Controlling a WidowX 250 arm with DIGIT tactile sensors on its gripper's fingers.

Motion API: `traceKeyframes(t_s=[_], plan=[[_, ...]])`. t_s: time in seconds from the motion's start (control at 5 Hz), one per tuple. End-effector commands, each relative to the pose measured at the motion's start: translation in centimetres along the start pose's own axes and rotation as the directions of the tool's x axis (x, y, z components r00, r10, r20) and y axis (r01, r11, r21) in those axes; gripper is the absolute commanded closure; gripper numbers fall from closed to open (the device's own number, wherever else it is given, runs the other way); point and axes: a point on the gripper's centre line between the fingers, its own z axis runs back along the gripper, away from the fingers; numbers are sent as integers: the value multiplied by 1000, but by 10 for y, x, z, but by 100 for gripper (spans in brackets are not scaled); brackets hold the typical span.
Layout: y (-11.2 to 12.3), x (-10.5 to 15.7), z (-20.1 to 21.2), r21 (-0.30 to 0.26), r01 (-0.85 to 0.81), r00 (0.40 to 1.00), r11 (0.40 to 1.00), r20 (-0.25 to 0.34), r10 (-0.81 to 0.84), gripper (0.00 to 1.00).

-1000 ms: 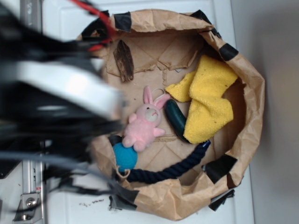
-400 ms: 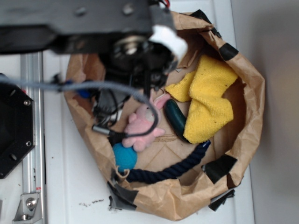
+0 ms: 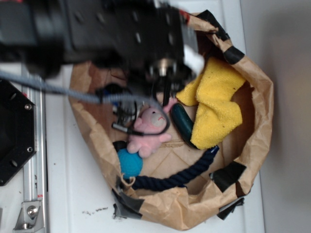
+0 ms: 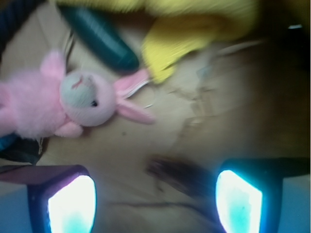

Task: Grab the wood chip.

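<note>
Exterior view taken from overhead, facing straight down on worktop [image 3: 73, 194], whole paper bag [image 3: 257, 126] framed, arm blocking upper left. Wrist view taken close above bag floor, tool [image 4: 155, 199] fingers at bottom edge. Pink bunny [image 3: 149, 130] [image 4: 58, 104], green cylinder [image 3: 183, 124] [image 4: 97, 36], yellow cloth [image 3: 216, 104] [image 4: 194, 34] shared by both.

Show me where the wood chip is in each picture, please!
Exterior view: the wood chip is not visible; the robot arm covers the upper left of the paper bag.
Wrist view: the wood chip is a blurred dark streak low in the picture, between the gripper fingers, nearer the right one.
Shared landmark: the pink bunny.
</note>
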Motion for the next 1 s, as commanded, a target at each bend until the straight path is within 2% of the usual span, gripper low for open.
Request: traceKeyframes(t_s=[0.0, 0.2, 0.4, 0.6, 0.8], plan=[[-4, -8, -18, 35, 3, 1000, 999, 13, -3, 0], [5, -23, -13, 17, -19, 999, 1000, 34, 18, 0], [7, -25, -12, 22, -34, 999, 999, 35, 33, 0], [20, -33, -16, 27, -29, 998, 999, 53, 27, 0], [33, -27, -20, 16, -13, 999, 1000, 39, 12, 0]])
